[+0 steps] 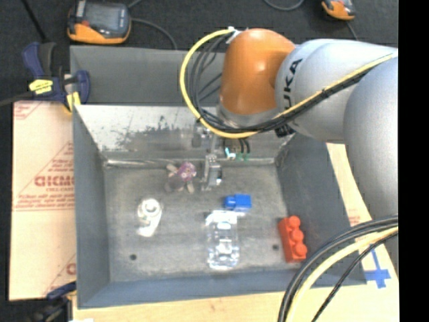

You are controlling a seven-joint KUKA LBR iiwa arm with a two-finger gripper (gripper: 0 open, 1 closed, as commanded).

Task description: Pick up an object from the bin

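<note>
My gripper (212,175) hangs down near the back of the bin, below the arm's orange cover. Just to its left lies a small purple and pink toy (182,173), close beside the gripper's tip; whether they touch I cannot tell. A blue block (237,202) sits on the bin floor a little in front of the gripper and to its right. Nothing shows held in the gripper.
A clear plastic piece (222,241) lies at the front middle of the bin, a white rounded thing (149,216) at the left, and a red studded brick (292,239) by the right wall. The arm and its yellow and black cables cover the back right.
</note>
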